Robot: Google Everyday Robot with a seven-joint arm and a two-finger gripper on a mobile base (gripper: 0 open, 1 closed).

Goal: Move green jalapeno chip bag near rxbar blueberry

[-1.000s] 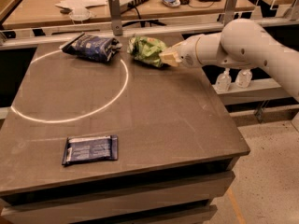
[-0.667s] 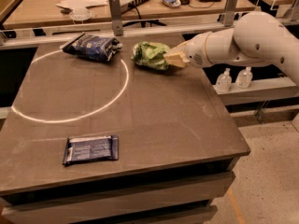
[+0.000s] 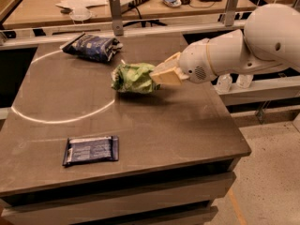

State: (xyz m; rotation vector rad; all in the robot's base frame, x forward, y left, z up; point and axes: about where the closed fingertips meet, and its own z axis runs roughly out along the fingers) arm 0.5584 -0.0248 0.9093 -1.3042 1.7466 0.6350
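The green jalapeno chip bag (image 3: 133,78) is a puffy light-green bag held above the middle of the table. My gripper (image 3: 158,77) comes in from the right and is shut on the bag's right end. The rxbar blueberry (image 3: 91,150) is a flat dark-blue wrapper lying near the table's front left, well apart from the bag.
A dark blue puffy chip bag (image 3: 93,47) lies at the table's back left. A pale ring (image 3: 61,120) marks the tabletop. The table (image 3: 187,125) has its front and right edges close. A metal post (image 3: 115,14) and a cluttered desk stand behind.
My gripper has carried the green bag from the table's back edge toward the front and left, closer to the rxbar. The other items have not moved.
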